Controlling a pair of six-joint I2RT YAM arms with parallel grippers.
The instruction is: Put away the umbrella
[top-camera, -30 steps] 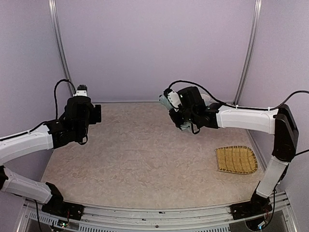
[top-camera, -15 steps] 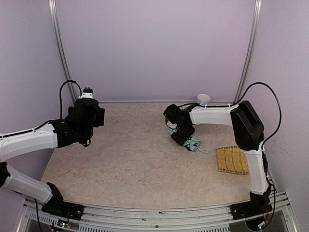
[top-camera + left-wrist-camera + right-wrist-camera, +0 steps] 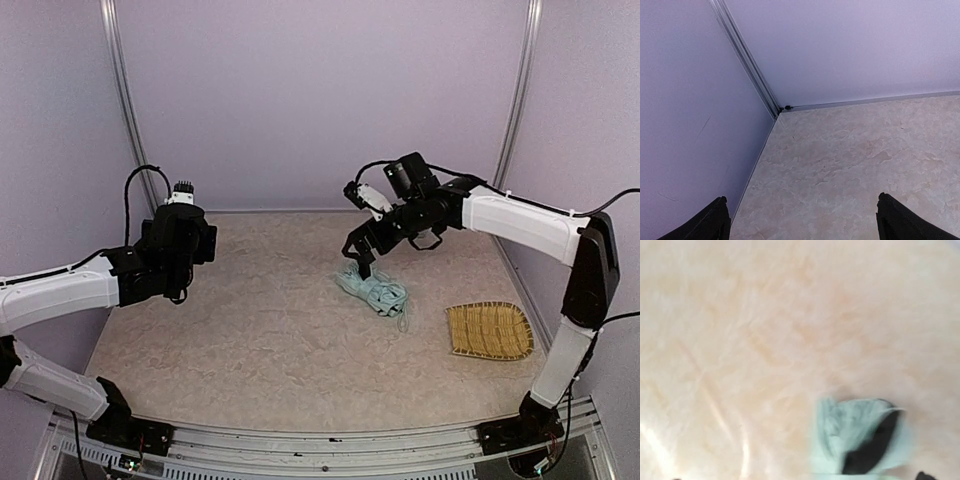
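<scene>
Starting at the near side, the straw mat [image 3: 488, 330] is found flat on the table [image 3: 250, 330], over by the right edge. A bit further in, the umbrella [image 3: 372, 290] is seen lying on the table as a loose, crumpled mint bundle. It sits right of centre, apart from the mat, with a thin loop trailing off toward the mat. The right gripper [image 3: 360, 255] is held well above the far end of that bundle. Its jaws are spread wide with nothing between them, and no contact with the fabric can be made out. The right wrist view is smeared, so only mint cloth and the black handle can be picked out. The left gripper [image 3: 805, 222] is parked well off to the left, raised and pointed at the back corner, also fully spread and empty.

Trouble is probably to be expected from the loose fabric. If only a fold is pinched, the bundle could be dragged open instead of lifted. The loop could also get snagged on a finger or swept onto the mat. No brands, labels or readable writing are spotted anywhere.
</scene>
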